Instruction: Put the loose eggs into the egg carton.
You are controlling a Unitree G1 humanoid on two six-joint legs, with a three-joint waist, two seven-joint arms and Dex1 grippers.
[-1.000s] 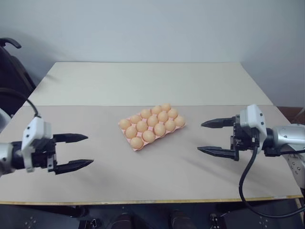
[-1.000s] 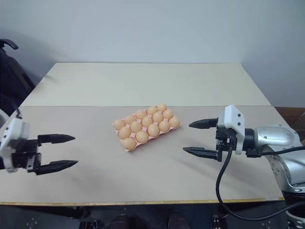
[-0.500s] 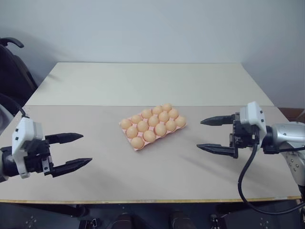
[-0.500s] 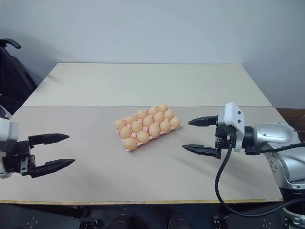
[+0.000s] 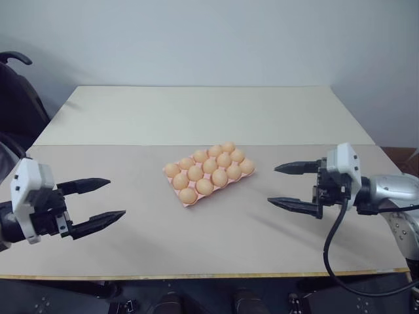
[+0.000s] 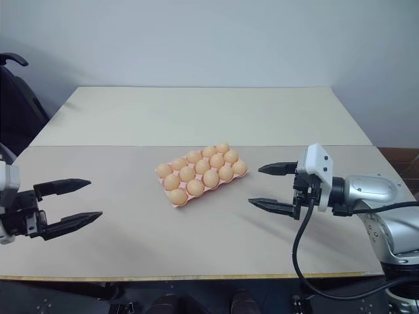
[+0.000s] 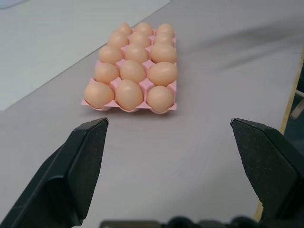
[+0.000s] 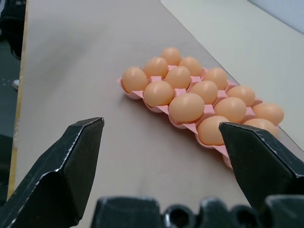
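Egg carton (image 5: pixel 208 174) between left end effector (image 5: pixel 105 200), right end effector (image 5: pixel 283 185)

Soft, even overhead light bathes the pale surface (image 5: pixel 216 118), shadows faint, no glare; wrist views blur at close range.

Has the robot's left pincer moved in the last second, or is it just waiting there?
Yes. Measured against the egg carton, which lies where it was, the left pincer has drawn back a little toward the table's left front edge, away from the eggs.
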